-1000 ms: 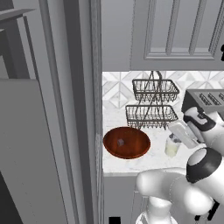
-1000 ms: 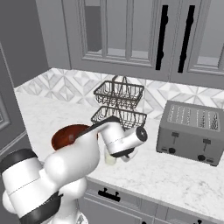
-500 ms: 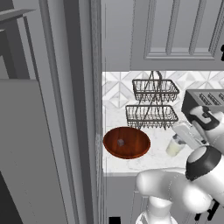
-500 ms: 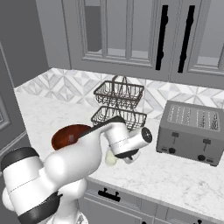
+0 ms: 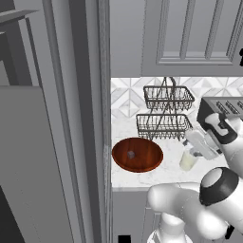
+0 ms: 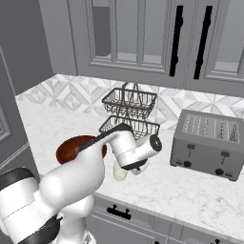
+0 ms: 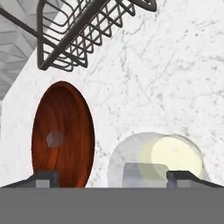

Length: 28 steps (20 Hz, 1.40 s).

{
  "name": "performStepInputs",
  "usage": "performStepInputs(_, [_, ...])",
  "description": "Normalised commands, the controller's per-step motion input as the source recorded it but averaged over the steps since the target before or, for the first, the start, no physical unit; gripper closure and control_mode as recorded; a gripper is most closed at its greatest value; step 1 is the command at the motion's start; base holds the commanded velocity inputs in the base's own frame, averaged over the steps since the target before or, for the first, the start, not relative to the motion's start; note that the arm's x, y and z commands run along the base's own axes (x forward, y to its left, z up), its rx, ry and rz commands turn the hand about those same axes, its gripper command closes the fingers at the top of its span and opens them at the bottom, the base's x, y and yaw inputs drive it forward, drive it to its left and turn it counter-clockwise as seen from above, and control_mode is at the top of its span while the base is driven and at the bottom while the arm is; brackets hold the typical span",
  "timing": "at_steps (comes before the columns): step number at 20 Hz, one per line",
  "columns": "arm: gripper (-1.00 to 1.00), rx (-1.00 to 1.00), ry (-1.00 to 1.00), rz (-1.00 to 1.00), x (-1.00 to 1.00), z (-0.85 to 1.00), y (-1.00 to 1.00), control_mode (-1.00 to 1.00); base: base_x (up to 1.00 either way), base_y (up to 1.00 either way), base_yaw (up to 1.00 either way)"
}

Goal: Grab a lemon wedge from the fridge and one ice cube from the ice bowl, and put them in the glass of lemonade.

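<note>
My gripper hangs open just above the glass of lemonade, its fingertips spread wide with nothing between them. A pale translucent ice cube lies inside the glass. The glass stands on the marble counter right of the reddish-brown ice bowl, which holds one ice cube. From the right base view the glass sits under my hand, beside the bowl. The dark grey fridge rises at the left. The lemon wedge is out of view.
A black two-tier wire basket stands behind the bowl and glass. A grey toaster sits to the right on the counter. Panelled cupboards with black handles hang above. The counter edge runs just in front of the bowl.
The gripper's jaws have stayed wide open above the glass. The hand has shifted slightly to the right. Bowl, basket and toaster have not moved.
</note>
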Motion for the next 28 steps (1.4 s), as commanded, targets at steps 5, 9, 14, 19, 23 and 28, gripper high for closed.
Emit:
performStepInputs(5, [-1.0,0.0,0.01,-0.03,0.04,0.15,0.25,-1.0,0.0,0.0,0.0])
performStepInputs(9, [-1.0,0.0,0.1,-0.01,0.0,0.0,0.0,-1.0,0.0,0.0,0.0])
performStepInputs(14, [-1.0,0.0,0.03,-0.02,-0.22,0.65,-0.03,-1.0,0.0,0.0,0.0])
performStepInputs(19, [-1.0,-0.04,0.09,0.0,-0.8,0.6,0.27,-1.0,0.0,0.0,0.0])
performStepInputs(23, [-1.0,-0.27,0.05,0.0,-0.64,0.18,0.85,-1.0,0.0,0.0,0.0])
performStepInputs(28, [-1.0,-0.23,-0.26,0.0,-0.71,-0.01,0.36,-1.0,0.0,0.0,0.0])
